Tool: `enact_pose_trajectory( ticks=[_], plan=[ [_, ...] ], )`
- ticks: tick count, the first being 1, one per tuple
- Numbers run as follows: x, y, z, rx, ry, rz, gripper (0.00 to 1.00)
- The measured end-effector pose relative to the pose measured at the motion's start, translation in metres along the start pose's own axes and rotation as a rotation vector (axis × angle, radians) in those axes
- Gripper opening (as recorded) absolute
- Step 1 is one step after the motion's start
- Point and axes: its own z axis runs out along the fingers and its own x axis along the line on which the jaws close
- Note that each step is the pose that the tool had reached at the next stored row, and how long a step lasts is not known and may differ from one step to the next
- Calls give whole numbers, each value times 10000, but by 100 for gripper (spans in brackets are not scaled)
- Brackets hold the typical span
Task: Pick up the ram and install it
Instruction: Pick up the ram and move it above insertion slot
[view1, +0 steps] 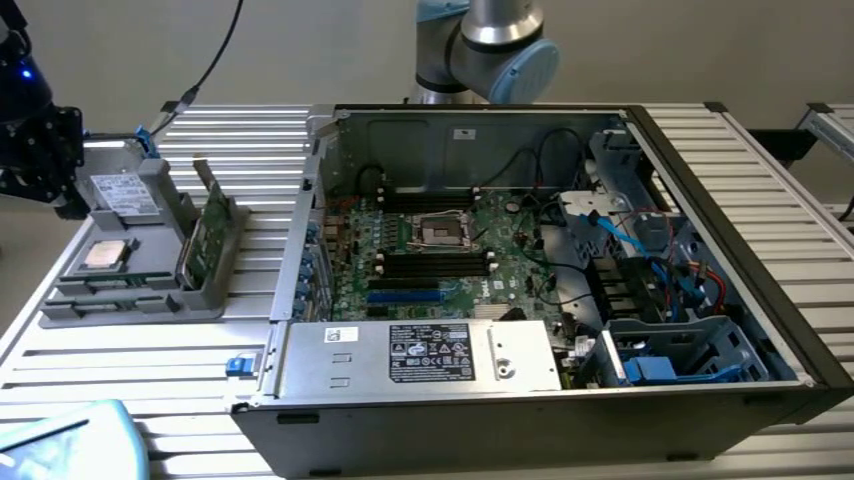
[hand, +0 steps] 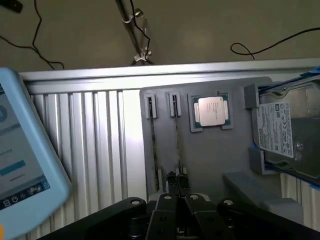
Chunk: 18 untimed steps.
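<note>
Both jaws of my gripper (hand: 177, 184) were shut on nothing over the grey tray (hand: 210, 160), where the ram (view1: 200, 238) stood on edge in a slot. Tray and computer case (view1: 534, 300) shared a ribbed aluminium table (view1: 160, 350) by a beige wall (view1: 307, 50)

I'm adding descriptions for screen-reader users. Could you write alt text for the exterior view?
An open computer case lies on a slatted metal table, motherboard exposed. At the exterior view's left a grey holder carries the ram standing on edge, a silver processor chip and a drive, with the dark gripper beside the drive, apart from the ram.
</note>
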Motion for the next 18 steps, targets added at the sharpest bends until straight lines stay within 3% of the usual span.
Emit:
enact_pose_trajectory(
  ticks=[8, 18],
  plan=[
    [7, 35, 30, -51, 44, -675, 11],
    [18, 38, 42, -50, 48, -754, 11]
  ],
)
